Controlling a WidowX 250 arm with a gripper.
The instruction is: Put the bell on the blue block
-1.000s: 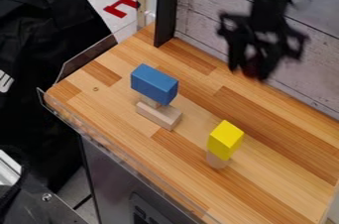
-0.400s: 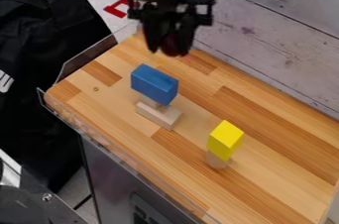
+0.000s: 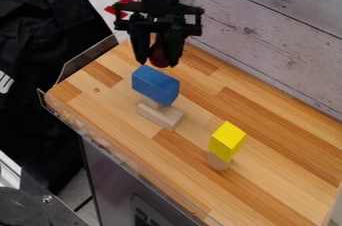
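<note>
Bell in hand, we judge the wooden stand could tip, so we should centre over the blue block and release gently. Beyond, our gripper grasps the bell aloft, its long axis seemingly upright; which way the bell faces, we cannot tell.

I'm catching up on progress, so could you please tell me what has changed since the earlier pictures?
The gripper has moved left across the picture, carrying the dark red bell to near the blue block. Nothing was let go. The blue block, yellow block and wooden pieces stayed put.
</note>
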